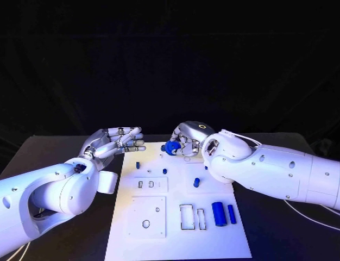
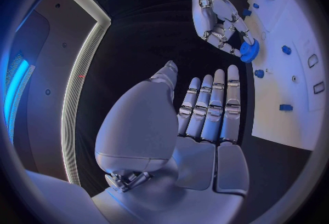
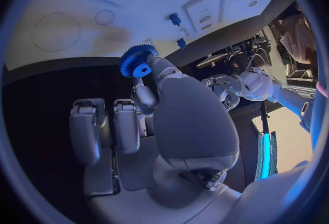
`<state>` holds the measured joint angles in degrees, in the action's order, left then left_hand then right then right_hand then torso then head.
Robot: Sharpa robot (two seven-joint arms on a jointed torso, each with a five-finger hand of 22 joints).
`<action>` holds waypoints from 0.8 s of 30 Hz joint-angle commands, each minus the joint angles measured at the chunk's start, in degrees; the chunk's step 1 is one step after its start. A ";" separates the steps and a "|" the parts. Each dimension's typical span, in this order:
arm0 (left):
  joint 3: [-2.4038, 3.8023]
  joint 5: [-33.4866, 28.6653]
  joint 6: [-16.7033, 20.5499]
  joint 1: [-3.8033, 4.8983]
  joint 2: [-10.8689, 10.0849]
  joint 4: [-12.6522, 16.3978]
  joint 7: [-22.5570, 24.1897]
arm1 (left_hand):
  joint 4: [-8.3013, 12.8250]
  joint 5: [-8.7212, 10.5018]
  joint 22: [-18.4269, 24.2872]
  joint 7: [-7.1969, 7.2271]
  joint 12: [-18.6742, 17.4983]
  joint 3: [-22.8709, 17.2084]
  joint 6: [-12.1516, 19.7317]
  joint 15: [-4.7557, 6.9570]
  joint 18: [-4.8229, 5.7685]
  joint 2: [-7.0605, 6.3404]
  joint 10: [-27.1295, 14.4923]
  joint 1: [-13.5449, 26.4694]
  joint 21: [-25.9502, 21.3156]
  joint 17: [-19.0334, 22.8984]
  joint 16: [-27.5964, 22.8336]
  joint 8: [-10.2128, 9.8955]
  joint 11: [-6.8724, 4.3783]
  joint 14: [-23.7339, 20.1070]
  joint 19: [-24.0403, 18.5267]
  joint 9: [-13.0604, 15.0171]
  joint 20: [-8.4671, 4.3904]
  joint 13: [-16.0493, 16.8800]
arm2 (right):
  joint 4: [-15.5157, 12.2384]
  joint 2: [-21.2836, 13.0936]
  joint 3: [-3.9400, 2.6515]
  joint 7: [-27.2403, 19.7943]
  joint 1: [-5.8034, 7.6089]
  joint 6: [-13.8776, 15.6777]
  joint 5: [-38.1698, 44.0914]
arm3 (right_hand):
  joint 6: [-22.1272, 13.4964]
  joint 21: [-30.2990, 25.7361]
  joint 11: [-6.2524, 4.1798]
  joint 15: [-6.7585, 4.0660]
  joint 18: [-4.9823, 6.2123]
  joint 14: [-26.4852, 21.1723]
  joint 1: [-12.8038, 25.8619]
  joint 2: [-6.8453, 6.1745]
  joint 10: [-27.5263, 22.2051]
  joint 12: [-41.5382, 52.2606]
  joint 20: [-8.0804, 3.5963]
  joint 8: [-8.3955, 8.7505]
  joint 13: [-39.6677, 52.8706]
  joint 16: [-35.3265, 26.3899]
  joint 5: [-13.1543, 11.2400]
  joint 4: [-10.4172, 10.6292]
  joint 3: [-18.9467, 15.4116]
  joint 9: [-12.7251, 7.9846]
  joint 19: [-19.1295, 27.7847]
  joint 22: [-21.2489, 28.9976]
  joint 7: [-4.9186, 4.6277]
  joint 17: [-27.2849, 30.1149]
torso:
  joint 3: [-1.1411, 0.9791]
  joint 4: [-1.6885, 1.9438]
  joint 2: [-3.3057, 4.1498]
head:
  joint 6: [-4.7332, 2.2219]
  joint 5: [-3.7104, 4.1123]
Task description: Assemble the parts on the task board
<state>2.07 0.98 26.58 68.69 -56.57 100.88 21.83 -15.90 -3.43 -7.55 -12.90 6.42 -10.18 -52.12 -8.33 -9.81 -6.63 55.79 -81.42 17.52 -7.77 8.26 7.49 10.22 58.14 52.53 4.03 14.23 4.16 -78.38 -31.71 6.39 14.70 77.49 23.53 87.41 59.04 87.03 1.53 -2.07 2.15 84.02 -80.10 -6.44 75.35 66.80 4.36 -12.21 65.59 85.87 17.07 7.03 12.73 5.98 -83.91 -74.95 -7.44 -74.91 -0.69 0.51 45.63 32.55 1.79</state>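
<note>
Over task board [image 1: 178, 217], right hand [image 1: 187, 140] fingers [image 3: 140, 98] pinch blue gear [image 3: 139, 61].

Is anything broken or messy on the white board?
Nothing stands out. The task board lies flat with its blue pieces tidy. The right hand pinches a blue gear at the far edge; the left hand is empty, fingers apart.

I see one white task board [image 1: 131, 239]; on it lie two blue cylinders [image 1: 219, 212] side by side and several small blue pegs [image 1: 196, 183]. One blue gear [image 1: 170, 148] sits above its far edge.
</note>
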 commanded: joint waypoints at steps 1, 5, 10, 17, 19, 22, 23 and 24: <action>0.04 -0.08 -0.91 0.07 0.13 0.06 0.32 | -0.05 0.33 0.05 -0.55 -0.21 0.16 -0.04 -0.12 -0.65 -0.13 -0.03 -0.47 0.00 -0.05 -0.15 -0.37 0.52 -0.45 -0.25 -0.07 0.25 -0.06 | 0.95 1.26 0.07 0.07 -0.41 1.83 2.30 | 1.52 0.35 -0.17 -0.43 -1.16 4.04 0.65 0.05 0.42 0.21 -0.47 -0.54 0.20 0.28 0.36 0.13 0.59 1.79 -3.41 -11.62 1.30 -5.27 | 0.01 -0.03 0.02 | 0.11 -0.06; 0.04 -0.08 -0.88 0.08 0.16 0.07 0.33 | -0.05 0.33 0.05 -0.55 -0.21 0.16 -0.04 -0.12 -0.65 -0.13 -0.03 -0.47 0.00 -0.05 -0.15 -0.37 0.52 -0.45 -0.25 -0.07 0.25 -0.06 | 2.16 3.16 0.15 0.02 -1.16 1.82 2.20 | 1.46 0.34 -0.15 -0.40 -1.16 4.04 0.89 -0.06 0.41 0.22 -0.46 -0.45 0.23 0.28 0.39 0.20 0.72 1.79 -3.40 -11.61 1.27 -5.27 | 0.03 -0.01 0.09 | 0.16 -0.17; 0.04 -0.08 -0.89 0.08 0.23 0.15 0.33 | -0.05 0.33 0.05 -0.55 -0.21 0.16 -0.04 -0.12 -0.65 -0.13 -0.03 -0.47 0.00 -0.05 -0.15 -0.37 0.52 -0.45 -0.25 -0.07 0.25 -0.06 | 3.67 5.01 0.30 -0.10 -1.97 1.45 2.16 | 1.41 0.34 -0.13 -0.39 -1.16 4.05 0.96 -0.08 0.41 0.23 -0.45 -0.40 0.26 0.31 0.43 0.22 0.81 1.79 -3.40 -11.62 1.25 -5.33 | 0.03 -0.01 0.04 | 0.29 -0.30; 0.05 -0.08 -0.88 0.08 0.27 0.23 0.33 | -0.05 0.33 0.05 -0.55 -0.21 0.16 -0.04 -0.12 -0.65 -0.13 -0.03 -0.47 0.00 -0.05 -0.15 -0.37 0.52 -0.45 -0.25 -0.07 0.25 -0.06 | 5.31 6.50 0.45 -0.24 -2.82 0.76 2.12 | 1.26 0.30 -0.09 -0.37 -1.15 4.05 1.16 -0.19 0.38 0.23 -0.44 -0.24 0.29 0.30 0.47 0.26 1.00 1.77 -3.37 -11.58 1.19 -5.32 | -0.03 -0.04 0.05 | 0.47 -0.55; 0.05 -0.08 -0.89 0.08 0.27 0.24 0.33 | -0.05 0.33 0.05 -0.55 -0.21 0.16 -0.04 -0.12 -0.65 -0.13 -0.03 -0.47 0.00 -0.05 -0.15 -0.37 0.52 -0.45 -0.25 -0.07 0.25 -0.06 | 5.69 6.80 0.47 -0.25 -2.98 0.61 2.10 | 1.15 0.27 -0.05 -0.34 -1.14 4.04 1.29 -0.27 0.28 0.11 -0.42 -0.13 0.20 0.29 0.48 0.28 1.10 1.76 -3.33 -11.54 1.14 -5.27 | -0.03 -0.08 0.03 | 0.52 -0.62; 0.05 -0.08 -0.90 0.08 0.27 0.25 0.33 | -0.06 0.33 0.07 -0.54 -0.24 0.16 -0.07 -0.13 -0.65 -0.10 -0.01 -0.49 -0.01 -0.06 -0.23 -0.39 0.52 -0.48 -0.30 -0.07 0.27 -0.06 | 6.17 7.12 0.50 -0.28 -3.11 0.44 2.03 | 1.00 0.22 0.01 -0.29 -1.12 4.03 1.48 -0.41 0.17 0.01 -0.39 0.02 0.13 0.27 0.48 0.31 1.23 1.74 -3.29 -11.49 1.07 -5.25 | -0.01 -0.09 0.00 | 0.58 -0.67; 0.05 -0.08 -0.90 0.08 0.27 0.26 0.32 | -0.06 0.33 0.07 -0.54 -0.24 0.16 -0.07 -0.13 -0.65 -0.10 -0.01 -0.49 -0.01 -0.06 -0.23 -0.39 0.52 -0.48 -0.30 -0.07 0.27 -0.06 | 6.37 7.24 0.51 -0.29 -3.14 0.41 2.00 | 0.87 0.19 0.06 -0.26 -1.11 4.02 1.62 -0.51 0.10 -0.05 -0.36 0.14 0.11 0.26 0.45 0.33 1.31 1.72 -3.26 -11.46 1.01 -5.22 | -0.02 -0.06 0.02 | 0.58 -0.71; 0.05 -0.08 -0.90 0.08 0.27 0.27 0.32 | -0.06 0.33 0.07 -0.54 -0.24 0.16 -0.07 -0.13 -0.65 -0.10 -0.01 -0.49 -0.01 -0.06 -0.23 -0.39 0.52 -0.48 -0.30 -0.07 0.27 -0.06 | 6.59 7.36 0.52 -0.31 -3.17 0.41 1.98 | 0.64 0.16 0.13 -0.21 -1.10 4.02 1.77 -0.61 0.03 -0.09 -0.33 0.32 0.10 0.26 0.37 0.36 1.40 1.67 -3.23 -11.43 0.92 -5.21 | -0.02 -0.06 0.02 | 0.58 -0.71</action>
<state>2.07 0.97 26.58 68.69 -56.42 100.96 21.81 -15.90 -3.43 -7.56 -12.90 6.42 -10.18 -52.12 -8.52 -9.81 -6.63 55.79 -81.42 17.52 -7.76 8.26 7.49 10.22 57.96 52.53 4.02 14.23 4.16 -72.07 -24.52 6.88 14.62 74.38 24.55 88.62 58.94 87.03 1.53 -2.06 2.15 84.02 -78.83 -7.28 75.35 66.80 4.37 -12.21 65.74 85.87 17.30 7.40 13.68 5.99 -83.91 -74.93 -7.33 -74.94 -0.69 0.46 45.67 33.11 1.13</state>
